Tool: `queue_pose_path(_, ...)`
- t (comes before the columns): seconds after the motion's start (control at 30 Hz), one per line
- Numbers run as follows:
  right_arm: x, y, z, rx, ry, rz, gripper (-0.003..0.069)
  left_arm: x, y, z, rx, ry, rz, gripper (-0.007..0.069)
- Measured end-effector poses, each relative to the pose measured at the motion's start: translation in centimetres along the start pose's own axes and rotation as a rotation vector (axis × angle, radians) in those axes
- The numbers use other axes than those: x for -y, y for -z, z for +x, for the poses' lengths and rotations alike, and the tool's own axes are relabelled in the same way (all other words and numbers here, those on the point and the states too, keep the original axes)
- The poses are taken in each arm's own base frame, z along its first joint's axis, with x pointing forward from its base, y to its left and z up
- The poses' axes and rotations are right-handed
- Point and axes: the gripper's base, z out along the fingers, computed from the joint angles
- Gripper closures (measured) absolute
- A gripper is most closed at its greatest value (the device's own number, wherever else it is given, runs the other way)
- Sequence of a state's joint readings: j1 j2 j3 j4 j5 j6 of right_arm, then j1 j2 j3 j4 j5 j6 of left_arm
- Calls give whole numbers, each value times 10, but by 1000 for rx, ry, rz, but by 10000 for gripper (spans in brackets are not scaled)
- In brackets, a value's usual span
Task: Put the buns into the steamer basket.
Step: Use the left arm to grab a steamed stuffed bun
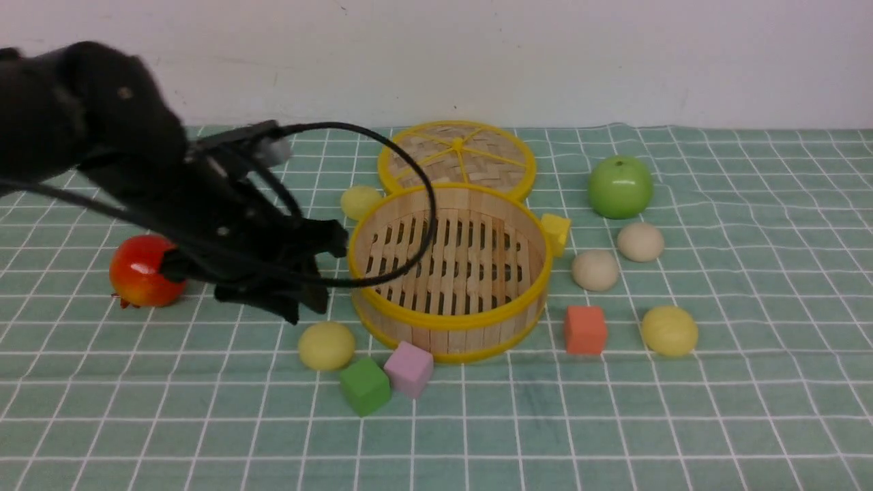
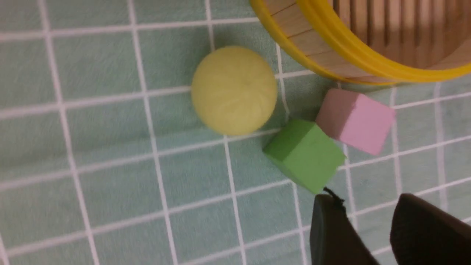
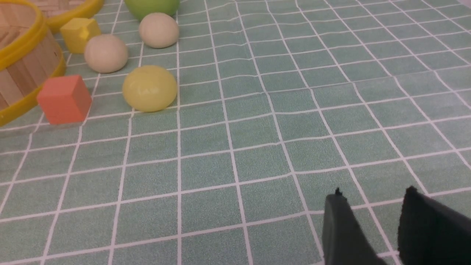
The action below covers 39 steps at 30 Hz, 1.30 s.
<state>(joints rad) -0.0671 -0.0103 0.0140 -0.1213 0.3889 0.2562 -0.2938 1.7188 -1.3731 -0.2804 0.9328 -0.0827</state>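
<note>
While its jaws are standing apart with nothing between them, the left gripper [image 2: 364,208] is hanging low just left of the steamer basket [image 1: 447,326]. A pale yellow bun [image 1: 327,345] is lying near its fingertips, beside a green cube [image 1: 365,386] and a pink cube [image 1: 408,368]. The right gripper [image 3: 371,198] is likewise gaping, gripping nothing, over the checked cloth [image 3: 257,129]. All five buns in view are lying outside the basket: a second yellow bun [image 1: 360,202] behind its left side, and a nearer beige bun [image 1: 595,270], a farther beige bun [image 1: 640,241] and a third yellow bun [image 1: 669,331] to its right, near an orange cube [image 1: 585,329].
</note>
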Motion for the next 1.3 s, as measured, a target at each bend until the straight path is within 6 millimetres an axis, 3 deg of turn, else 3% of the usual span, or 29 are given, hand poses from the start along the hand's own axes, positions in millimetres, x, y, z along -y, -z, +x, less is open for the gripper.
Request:
queue_pose_path(0.2, 0, 0, 0, 0, 0, 0, 419, 20, -39, -21, -63, -84, -223, 386)
queue_pose_path(0.43, 0, 0, 0, 0, 0, 0, 419, 18, -71, -25, -64, -69, -307, 386)
queue_pose_path(1.03, 0, 0, 0, 0, 0, 0, 419, 10, -104, -26, -69, -69, -341, 396)
queue_pose_path(1.3, 0, 0, 0, 0, 0, 0, 419, 9, -107, -26, -77, -68, -344, 601)
